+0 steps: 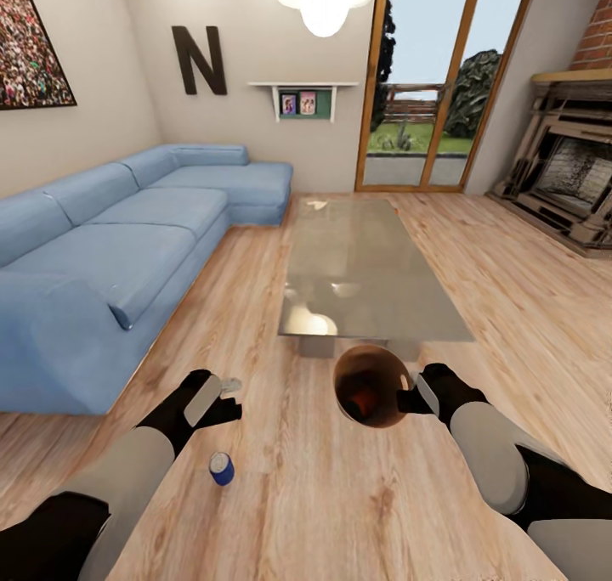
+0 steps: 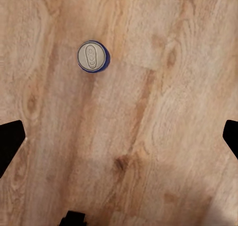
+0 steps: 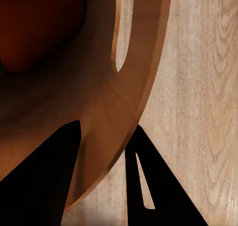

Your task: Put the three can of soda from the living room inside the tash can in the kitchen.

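Head view: bin (image 1: 371,386) rim is pinched by right gripper (image 1: 414,397); blue can (image 1: 222,468) stands on the floor near the opened, empty left gripper (image 1: 223,398). Bin slip is risked by the thin rim hold.

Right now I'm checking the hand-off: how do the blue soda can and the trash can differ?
The blue soda can is small, closed by a silvery top, and stands free on the wood floor. The trash can is far bigger, copper-brown, open-topped, and gripped at its rim by the right gripper. Both are round.
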Robot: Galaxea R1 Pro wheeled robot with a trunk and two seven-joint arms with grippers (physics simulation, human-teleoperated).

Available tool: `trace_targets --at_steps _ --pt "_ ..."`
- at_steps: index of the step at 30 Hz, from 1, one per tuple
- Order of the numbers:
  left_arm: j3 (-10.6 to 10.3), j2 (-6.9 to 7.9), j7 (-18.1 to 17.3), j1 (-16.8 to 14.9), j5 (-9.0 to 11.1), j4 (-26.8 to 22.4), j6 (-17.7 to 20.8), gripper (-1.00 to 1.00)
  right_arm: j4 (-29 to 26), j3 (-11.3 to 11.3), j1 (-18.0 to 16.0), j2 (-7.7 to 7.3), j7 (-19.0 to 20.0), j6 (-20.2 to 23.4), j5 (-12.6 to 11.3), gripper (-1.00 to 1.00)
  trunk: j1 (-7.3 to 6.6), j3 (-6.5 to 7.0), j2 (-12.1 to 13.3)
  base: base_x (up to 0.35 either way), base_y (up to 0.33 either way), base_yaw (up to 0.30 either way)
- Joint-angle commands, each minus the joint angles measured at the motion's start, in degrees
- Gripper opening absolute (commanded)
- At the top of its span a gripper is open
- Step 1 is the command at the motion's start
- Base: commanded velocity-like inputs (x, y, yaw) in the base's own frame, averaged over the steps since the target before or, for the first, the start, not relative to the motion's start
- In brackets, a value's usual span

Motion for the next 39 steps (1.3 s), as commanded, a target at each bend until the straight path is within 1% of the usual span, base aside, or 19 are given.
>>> trace_targets --at_steps 1,5,9,17,28,39 --pt "-0.4 0.00 0.0 0.0 0.0 0.0 0.0 1.00 0.0 -0.2 0.0 0.00 0.2 0.0 -0.8 -1.00 0.00 0.09 0.0 0.000 0.254 -0.151" --pt "-1.6 0.00 0.0 0.0 0.0 0.0 0.0 1.00 0.0 -0.3 0.0 -0.01 0.2 -0.1 -0.8 -1.00 0.00 0.40 0.0 0.000 0.264 -0.152" --pt "-2.1 0.00 0.0 0.0 0.1 0.0 0.0 1.00 0.0 -0.3 0.0 -0.01 0.2 0.0 -0.8 -1.00 0.00 0.71 0.0 -0.031 0.259 -0.153" --pt "-2.2 0.00 -0.1 0.0 0.1 0.0 0.0 1.00 0.0 -0.3 0.0 -0.01 0.2 -0.1 -0.8 -1.00 0.00 1.34 0.0 -0.104 0.237 -0.153" --pt "-2.2 0.00 -0.1 0.0 0.1 0.0 0.0 1.00 0.0 -0.3 0.0 -0.01 0.2 0.0 -0.8 -1.00 0.00 2.15 0.0 -0.179 0.186 -0.147" --pt "-2.1 -0.01 0.0 0.0 0.1 -0.1 0.0 1.00 0.0 -0.2 0.0 0.07 0.2 0.0 -0.8 -1.00 0.00 2.30 0.0 -0.045 0.032 -0.030"
